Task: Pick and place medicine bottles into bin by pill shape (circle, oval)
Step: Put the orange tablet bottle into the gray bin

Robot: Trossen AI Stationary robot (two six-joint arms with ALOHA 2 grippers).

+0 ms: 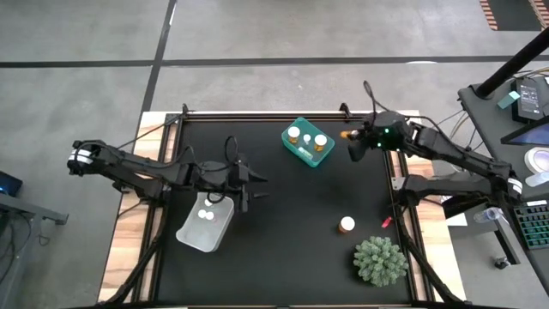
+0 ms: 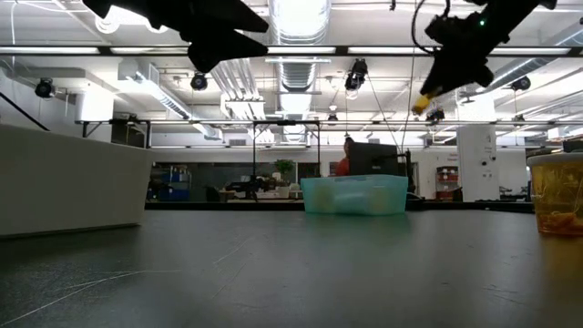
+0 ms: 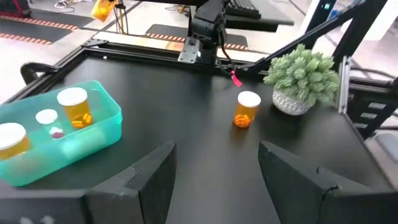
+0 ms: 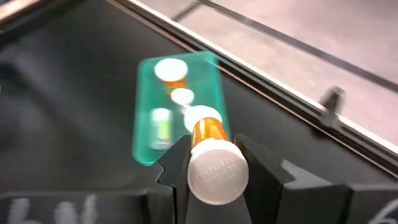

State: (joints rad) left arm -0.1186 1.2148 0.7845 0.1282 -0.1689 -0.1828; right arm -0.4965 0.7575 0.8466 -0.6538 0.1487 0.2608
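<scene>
My right gripper (image 1: 353,144) is shut on an amber bottle with a white cap (image 4: 211,155), high above the table just right of the teal bin (image 1: 309,154). The teal bin holds four white-capped bottles (image 1: 320,141). My left gripper (image 3: 214,168) is open and empty, above the table beside the clear bin (image 1: 193,236), which holds three small white bottles (image 1: 206,215). One amber bottle (image 1: 346,225) stands upright on the black table, and also shows in the left wrist view (image 3: 247,109). My right gripper pinches the bottle at its cap end (image 4: 217,174) between its two fingers, one on each side. The bottle lies along the fingers, cap toward the wrist and amber body (image 4: 208,132) sticking out past the fingertips. It is lifted clear and tilts down (image 2: 421,105).
A green spiky plant in a pot (image 1: 380,260) stands at the near right corner. A small red thing (image 1: 386,221) lies by the right edge. A raised black frame (image 1: 257,116) runs round the table. In the low view the teal bin (image 2: 355,194) stands far back.
</scene>
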